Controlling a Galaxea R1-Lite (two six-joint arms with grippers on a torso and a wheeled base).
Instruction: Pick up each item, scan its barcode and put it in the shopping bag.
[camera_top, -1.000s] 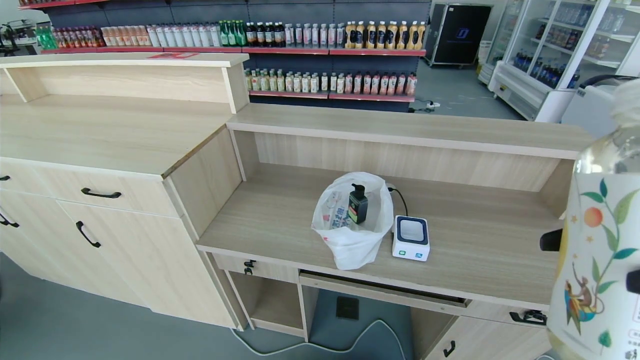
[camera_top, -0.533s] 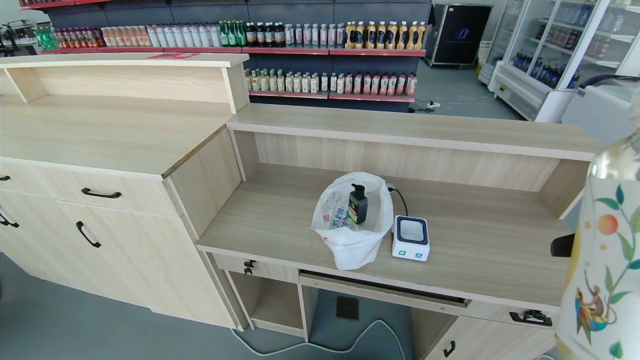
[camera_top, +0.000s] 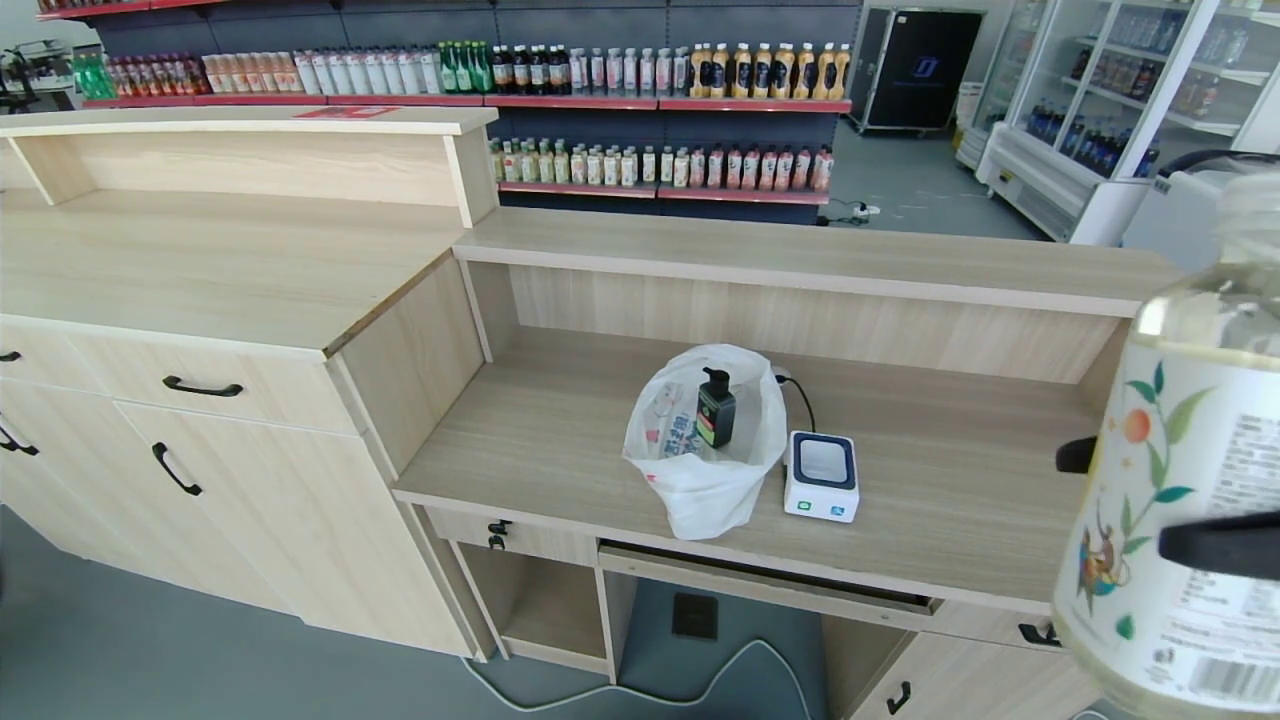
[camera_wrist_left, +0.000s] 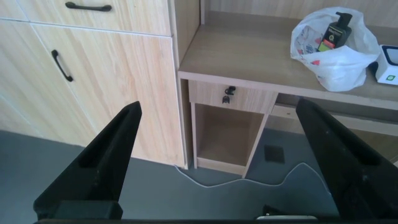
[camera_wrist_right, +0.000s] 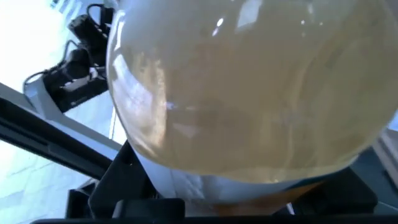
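Bottle (clear plastic, yellowish drink) clamped in right end effector, 4 o'clock from white plastic shopping bag; left end effector spread apart.

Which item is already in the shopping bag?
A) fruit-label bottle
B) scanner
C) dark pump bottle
C: the dark pump bottle stands inside the shopping bag; the fruit-label bottle is held in the right end effector, and the scanner sits beside the bag.

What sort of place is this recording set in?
Most likely a convenience store checkout: shelves of bottled drinks, glass-door fridges, and a wooden counter bearing a barcode scanner beside a shopping bag.
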